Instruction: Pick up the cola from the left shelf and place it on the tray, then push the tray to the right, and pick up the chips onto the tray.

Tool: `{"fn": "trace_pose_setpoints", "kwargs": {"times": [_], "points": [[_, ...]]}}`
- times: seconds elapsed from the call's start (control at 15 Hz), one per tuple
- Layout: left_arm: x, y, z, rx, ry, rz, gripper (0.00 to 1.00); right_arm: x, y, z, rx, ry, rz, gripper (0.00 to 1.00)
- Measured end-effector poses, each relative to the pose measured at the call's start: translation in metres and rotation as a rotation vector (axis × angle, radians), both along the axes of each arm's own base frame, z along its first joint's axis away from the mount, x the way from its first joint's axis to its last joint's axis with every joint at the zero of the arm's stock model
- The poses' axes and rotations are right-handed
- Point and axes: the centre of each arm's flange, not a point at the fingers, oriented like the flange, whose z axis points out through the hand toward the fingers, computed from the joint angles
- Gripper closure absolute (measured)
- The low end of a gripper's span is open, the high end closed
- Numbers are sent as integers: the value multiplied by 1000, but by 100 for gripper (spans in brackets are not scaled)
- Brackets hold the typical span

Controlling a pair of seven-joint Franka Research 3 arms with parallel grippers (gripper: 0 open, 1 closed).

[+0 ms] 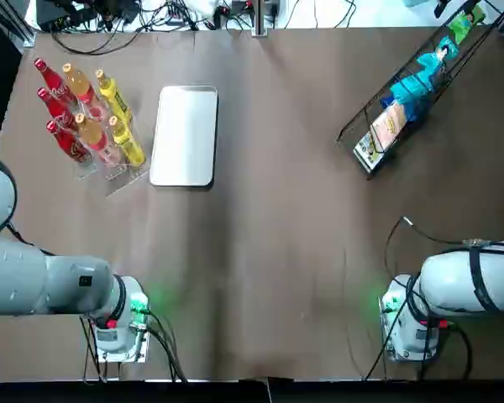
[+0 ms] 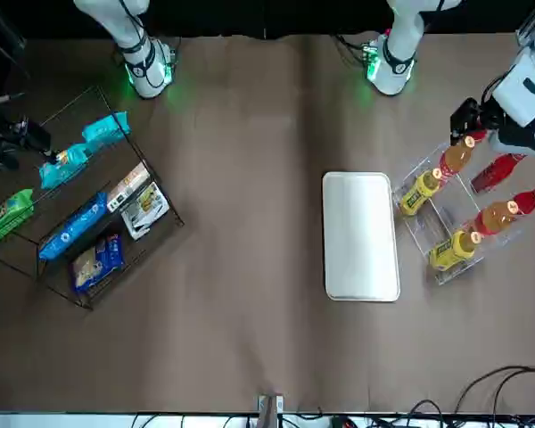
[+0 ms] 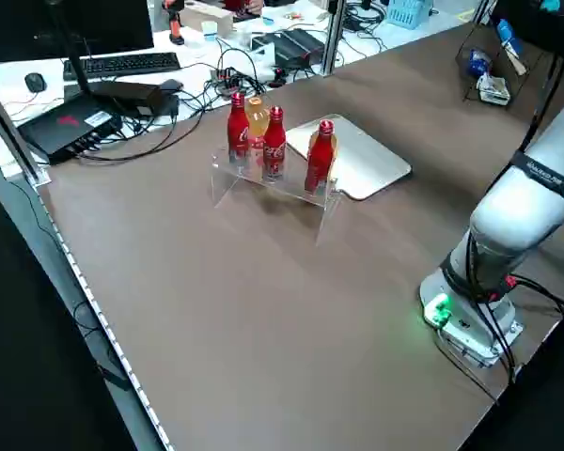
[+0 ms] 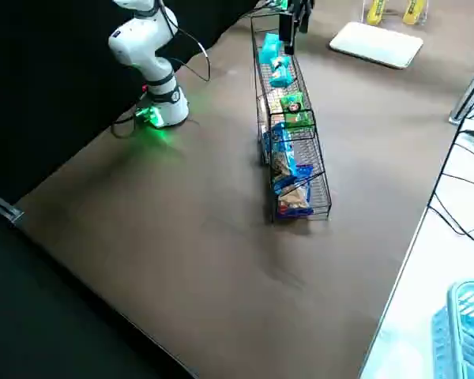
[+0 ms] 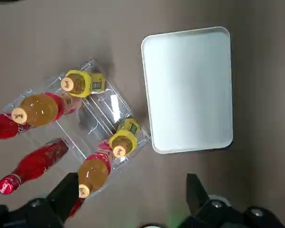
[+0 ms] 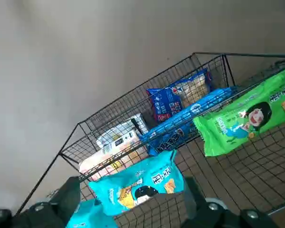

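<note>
On the clear acrylic rack (image 1: 124,175) at the brown tabletop's (image 1: 277,243) left, three red cola bottles (image 1: 67,140) sit untouched beside the white rectangular tray (image 1: 185,134). Left gripper (image 5: 131,184) hovers above, fingers spread wide; right gripper (image 6: 130,186), equally wide, hangs over the black wire rack (image 6: 256,171) of snack bags (image 6: 242,118).

Seven bottles are counted in the one clear rack (image 1: 126,178): three red cola bottles (image 1: 55,84), two orange bottles (image 1: 82,86) and two yellow bottles (image 1: 116,99). One white tray (image 1: 185,134) is seen. Seven snack packets (image 2: 71,227) can be made out in the one wire shelf (image 2: 116,227).
</note>
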Motion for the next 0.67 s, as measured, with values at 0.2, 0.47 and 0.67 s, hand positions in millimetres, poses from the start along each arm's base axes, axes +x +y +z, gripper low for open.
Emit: {"fn": "trace_pose_setpoints", "kwargs": {"times": [0.2, 0.47, 0.67], "points": [[2, 2, 1, -1, -5, -2, 0, -2, -1, -1, -7, 6, 0, 2], [7, 13, 2, -4, -7, 25, 0, -8, 0, 0, -8, 11, 1, 0], [11, 50, -8, -4, 29, 76, 0, -9, 1, -4, -7, 19, -3, 0]]}}
